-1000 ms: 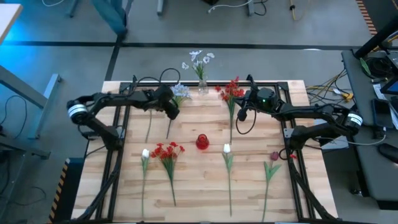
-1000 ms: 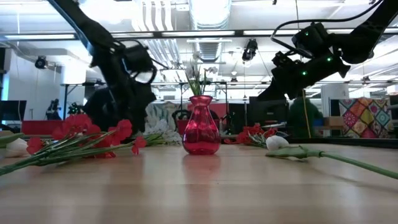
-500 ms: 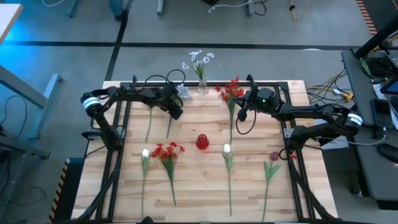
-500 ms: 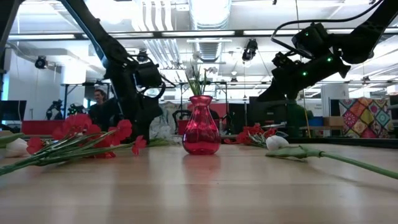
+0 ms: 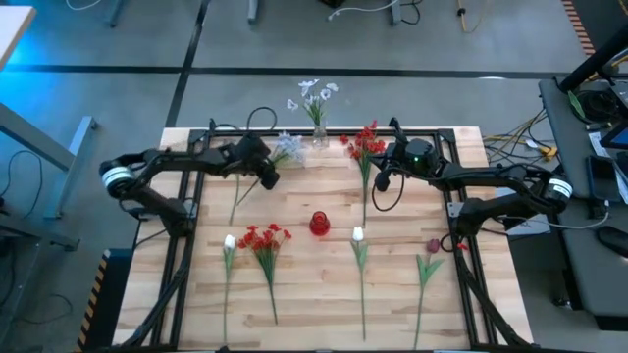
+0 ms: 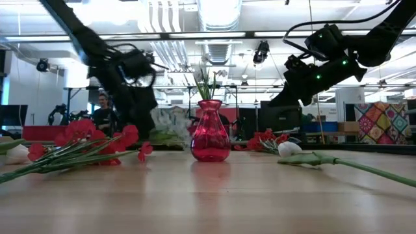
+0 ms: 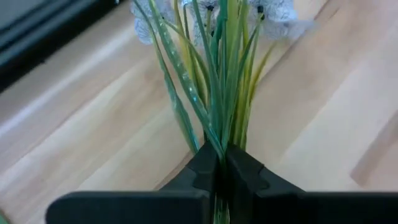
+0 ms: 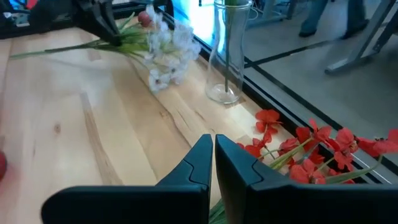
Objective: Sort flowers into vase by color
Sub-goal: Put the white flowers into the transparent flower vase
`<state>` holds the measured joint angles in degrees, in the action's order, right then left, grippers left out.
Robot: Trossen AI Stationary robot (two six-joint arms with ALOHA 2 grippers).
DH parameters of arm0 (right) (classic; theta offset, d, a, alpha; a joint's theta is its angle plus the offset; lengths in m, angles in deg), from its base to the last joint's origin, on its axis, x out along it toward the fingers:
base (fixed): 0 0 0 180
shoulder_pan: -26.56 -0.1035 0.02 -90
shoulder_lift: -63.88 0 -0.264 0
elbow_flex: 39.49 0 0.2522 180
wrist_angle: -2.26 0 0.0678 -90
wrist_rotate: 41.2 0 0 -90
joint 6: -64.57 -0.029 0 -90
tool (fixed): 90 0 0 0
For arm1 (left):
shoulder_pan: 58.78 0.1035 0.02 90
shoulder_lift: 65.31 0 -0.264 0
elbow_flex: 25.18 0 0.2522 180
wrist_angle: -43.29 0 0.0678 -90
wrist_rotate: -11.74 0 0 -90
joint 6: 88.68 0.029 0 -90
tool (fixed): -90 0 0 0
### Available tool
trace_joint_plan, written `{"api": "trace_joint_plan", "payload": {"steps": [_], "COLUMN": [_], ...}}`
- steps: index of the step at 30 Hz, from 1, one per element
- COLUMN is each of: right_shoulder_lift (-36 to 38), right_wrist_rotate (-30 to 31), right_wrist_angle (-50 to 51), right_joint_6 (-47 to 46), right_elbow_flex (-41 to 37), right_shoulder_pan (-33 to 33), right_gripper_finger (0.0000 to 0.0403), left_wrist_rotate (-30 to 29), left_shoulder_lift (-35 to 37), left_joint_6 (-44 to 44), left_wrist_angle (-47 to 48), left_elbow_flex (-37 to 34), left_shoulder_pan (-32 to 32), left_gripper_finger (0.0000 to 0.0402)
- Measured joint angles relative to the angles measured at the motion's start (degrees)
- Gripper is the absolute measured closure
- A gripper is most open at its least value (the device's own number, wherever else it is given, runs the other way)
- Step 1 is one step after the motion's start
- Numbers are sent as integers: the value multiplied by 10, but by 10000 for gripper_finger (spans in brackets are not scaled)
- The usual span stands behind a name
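Note:
A pale-blue flower point(image 5: 287, 147) with a bundle of green stems and leaves lies at the table's far left-centre, and my left gripper point(image 5: 267, 176) is shut on it. Behind it a clear vase point(image 5: 320, 137) holds white and pale-blue flowers point(image 5: 314, 93). My right gripper point(image 5: 382, 181) hangs shut above the stem of a red flower cluster point(image 5: 365, 142) at the far right-centre and touches nothing. A small red vase point(image 5: 319, 224) stands mid-table. Two white tulips point(image 5: 230, 241) point(image 5: 358, 234), a red cluster point(image 5: 263, 237) and a dark pink tulip point(image 5: 433, 245) lie along the near half. My left gripper pinches the pale-blue flower's green stem bundle point(image 7: 217, 140) between its two fingers, a little below the blossoms point(image 7: 273, 9). The fingers slant down from the table's left side and point along the stems. The blossom end point(image 8: 165, 46) sits low over the wood; whether it rests there I cannot tell.
A black frame rail point(image 5: 196, 196) runs along the table's left side and another point(image 5: 453, 211) along the right. The red vase point(image 6: 210, 133) stands between the arms. Bare wood point(image 5: 314, 294) shows between the flowers lying on the near half.
My left gripper has shut on the pale-blue flower's stems. It first reached a little toward the flower, then drew back toward the table's left edge. The blossoms stay about where they were, but the stem's lower end has swung toward the table's left side. My right arm has kept still.

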<state>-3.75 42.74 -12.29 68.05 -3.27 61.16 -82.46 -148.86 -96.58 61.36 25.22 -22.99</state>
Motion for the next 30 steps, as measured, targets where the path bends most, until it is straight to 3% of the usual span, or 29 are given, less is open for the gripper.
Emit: {"api": "trace_joint_plan", "payload": {"steps": [10,16,22,30], "right_shoulder_lift": [0,0,0,-2], "right_wrist_rotate": [-4,-4,-3,-3], "right_wrist_angle": [-71,-107,-115,-115], "right_joint_6": [16,10,3,-14], "right_elbow_flex": [0,6,22,63], "right_shoulder_pan": [-74,-124,-162,-195], "right_gripper_finger": [390,390,373,274], "left_wrist_rotate": [69,102,90,89], "left_shoulder_lift": [190,268,287,255], "left_joint_6": [-7,-27,-13,14], "left_wrist_angle": [-224,-325,-377,-527], "left_elbow_flex": [-183,-223,-215,-199], "left_shoulder_pan": [-19,-59,-133,-189], "left_gripper_finger": [401,401,401,401]}}
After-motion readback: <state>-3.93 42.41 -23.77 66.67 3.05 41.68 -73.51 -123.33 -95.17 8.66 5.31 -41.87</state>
